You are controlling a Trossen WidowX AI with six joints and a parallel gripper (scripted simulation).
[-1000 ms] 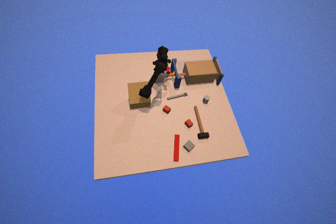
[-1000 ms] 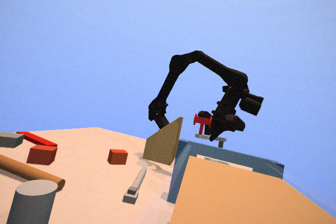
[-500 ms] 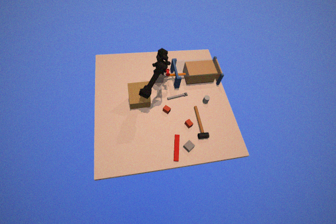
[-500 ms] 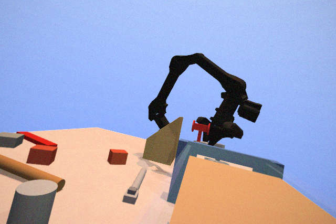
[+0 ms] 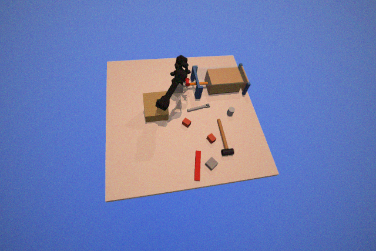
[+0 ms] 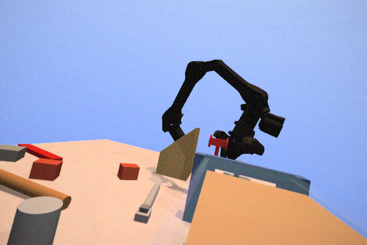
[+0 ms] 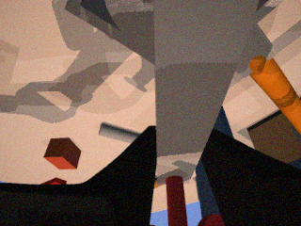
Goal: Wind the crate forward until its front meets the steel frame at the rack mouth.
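Observation:
My gripper (image 5: 183, 81) (image 6: 229, 155) (image 7: 176, 132) is shut on the winch handle, whose grey bar (image 7: 195, 56) runs between the fingers in the wrist view. Its red grip (image 5: 187, 82) (image 6: 217, 142) stands up beside the fingers. The handle is just on the arm's side of the blue steel frame (image 5: 200, 90) (image 6: 254, 171). The brown crate (image 5: 226, 74) (image 6: 252, 215) sits flat behind that frame, with a gap between them. An orange bar-like piece (image 5: 200, 83) (image 7: 275, 85) runs through the frame toward the crate. The winch and its hole are hidden; whether the key is in it I cannot tell.
The arm's base stands on a tan block (image 5: 150, 102) (image 6: 175, 162). A grey wrench (image 5: 197, 108) (image 6: 152, 196), two red blocks (image 5: 186, 122) (image 5: 211, 137), a hammer (image 5: 222, 134), a grey cylinder (image 5: 230, 110), a red bar (image 5: 197, 165) and a grey block (image 5: 211, 163) lie on the bench.

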